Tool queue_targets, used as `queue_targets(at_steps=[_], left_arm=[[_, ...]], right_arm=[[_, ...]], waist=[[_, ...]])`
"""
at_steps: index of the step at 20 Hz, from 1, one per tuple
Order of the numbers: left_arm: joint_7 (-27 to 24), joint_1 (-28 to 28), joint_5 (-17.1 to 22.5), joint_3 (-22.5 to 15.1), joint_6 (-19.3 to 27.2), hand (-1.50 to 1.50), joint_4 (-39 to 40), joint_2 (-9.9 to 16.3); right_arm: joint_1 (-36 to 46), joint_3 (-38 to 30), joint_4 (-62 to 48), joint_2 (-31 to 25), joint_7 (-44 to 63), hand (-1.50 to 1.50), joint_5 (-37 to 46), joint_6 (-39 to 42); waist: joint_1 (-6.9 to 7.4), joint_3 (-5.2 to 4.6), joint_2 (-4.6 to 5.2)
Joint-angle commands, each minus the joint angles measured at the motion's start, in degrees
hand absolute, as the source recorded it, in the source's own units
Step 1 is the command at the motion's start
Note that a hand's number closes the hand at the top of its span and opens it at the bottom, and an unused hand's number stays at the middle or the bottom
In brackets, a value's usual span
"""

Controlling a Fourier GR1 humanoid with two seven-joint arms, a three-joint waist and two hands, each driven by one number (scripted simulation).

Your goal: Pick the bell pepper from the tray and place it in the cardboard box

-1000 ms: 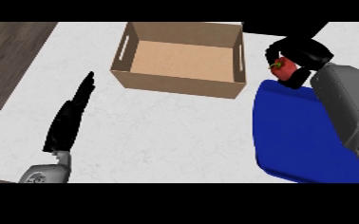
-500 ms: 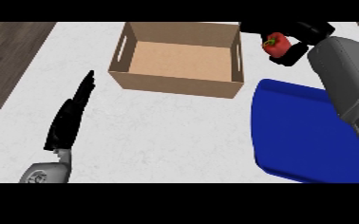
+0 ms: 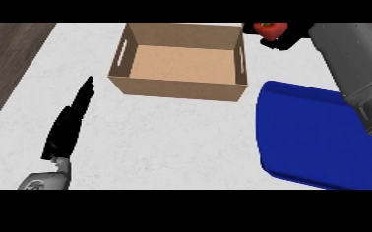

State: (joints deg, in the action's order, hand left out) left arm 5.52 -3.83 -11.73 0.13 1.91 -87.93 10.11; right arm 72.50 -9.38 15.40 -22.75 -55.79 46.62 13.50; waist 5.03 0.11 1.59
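Showing red at the view's top edge, the bell pepper (image 3: 270, 29) sits in the curled right hand (image 3: 285, 40), just beside the cardboard box (image 3: 178, 87)'s right rim. Below lies the blue tray (image 3: 309, 137). The left hand (image 3: 69, 125) rests open, fingers straight, on the white worktop (image 3: 167, 142).

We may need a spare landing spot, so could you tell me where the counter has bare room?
Bare counter lies between the left hand, cardboard box and blue tray. It is crowded by the box's right corner, where the right hand holds the bell pepper.
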Motion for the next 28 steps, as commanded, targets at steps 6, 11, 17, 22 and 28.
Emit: queue_targets(at_steps=[6, 11, 17, 22, 28], left_arm=[[-0.4, 1.2, -0.2, -0.1, 0.3, 0.0, -0.7, -0.7], [1.8, 0.4, 1.1, 1.7, -0.8, 0.0, -1.7, 0.8], [-0.7, -0.1, -1.0, 1.0, 0.7, 0.0, 1.6, -0.1], [0.3, -0.8, 1.1, 2.6, -1.3, 0.0, -0.1, 1.4], [0.9, 0.4, -1.5, -1.0, 0.2, 0.0, -1.4, -1.4]], right_arm=[[7.7, -0.8, -3.6, 5.2, -0.7, 1.5, -2.8, 8.1], [11.3, 0.3, -4.5, 11.1, 5.7, 1.5, -2.0, 5.4], [11.9, 2.6, -6.2, 18.4, 9.8, 1.5, 0.2, 1.1], [11.7, 4.5, -7.6, 22.5, 14.7, 1.5, 1.9, -2.9], [9.3, 5.6, -11.7, 22.7, 19.3, -1.5, 1.2, -4.7]], waist=[[-1.43, -0.1, -0.56], [-1.71, -0.12, -0.69], [-1.62, -0.16, -0.33], [-1.11, -0.18, -0.31], [1.11, -0.18, 0.0]])
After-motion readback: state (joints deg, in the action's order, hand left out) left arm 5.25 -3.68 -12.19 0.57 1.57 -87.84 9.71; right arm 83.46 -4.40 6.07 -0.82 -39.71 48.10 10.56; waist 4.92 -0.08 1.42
